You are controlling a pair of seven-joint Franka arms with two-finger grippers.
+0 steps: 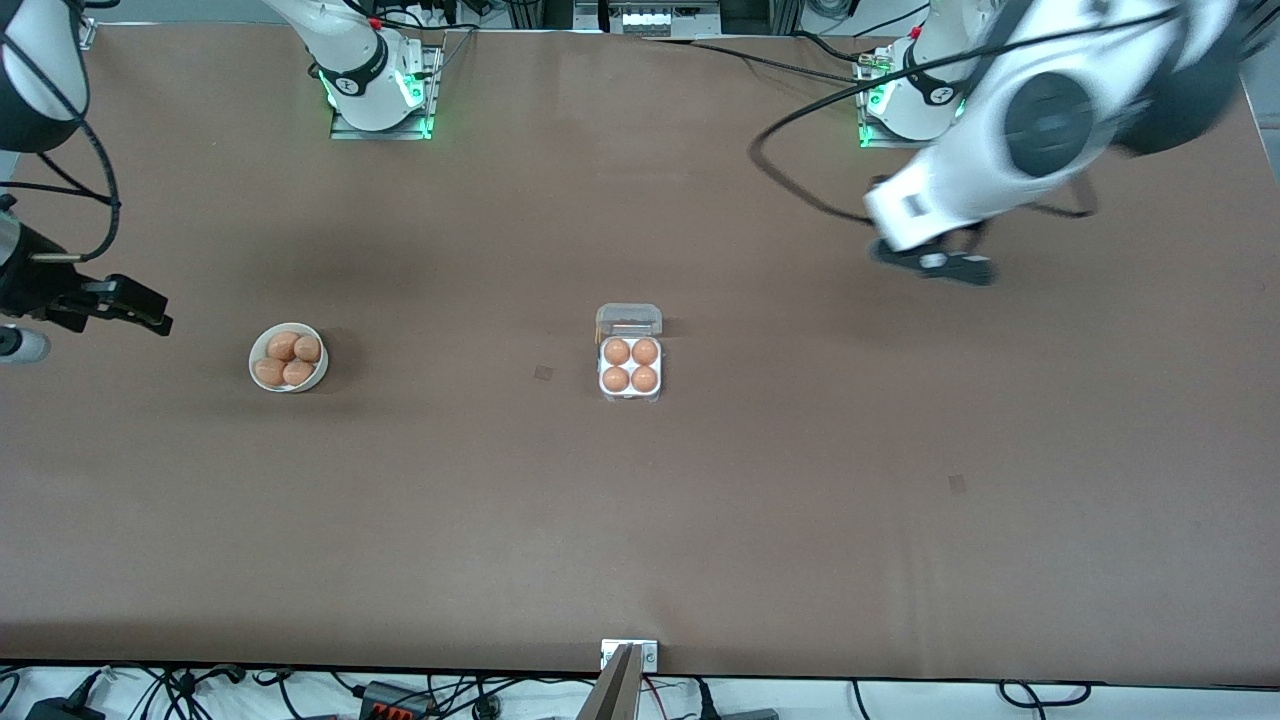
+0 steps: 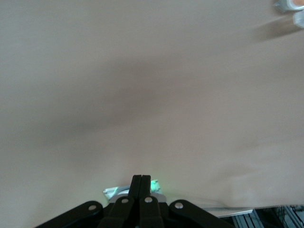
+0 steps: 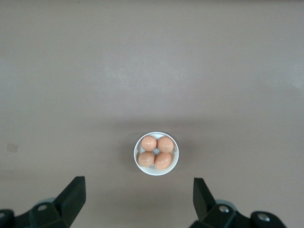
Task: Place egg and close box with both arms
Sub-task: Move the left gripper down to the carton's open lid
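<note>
The box (image 1: 630, 392) sits at the table's middle with its clear lid (image 1: 628, 319) open and standing up. A brown egg (image 1: 617, 351) fills every cell. A corner of the box shows in the left wrist view (image 2: 289, 4). My left gripper (image 1: 938, 264) is shut and empty, over bare table toward the left arm's end; its fingers (image 2: 142, 183) press together. My right gripper (image 1: 140, 308) is open and empty, over the table at the right arm's end, beside the bowl; its fingertips (image 3: 77, 186) stand wide apart, clear of the bowl.
A round white bowl (image 1: 256, 356) with several brown eggs stands toward the right arm's end and also shows in the right wrist view (image 3: 175, 157). The left arm (image 1: 1040, 125) is blurred. A metal mount (image 1: 629, 655) sits at the table's near edge.
</note>
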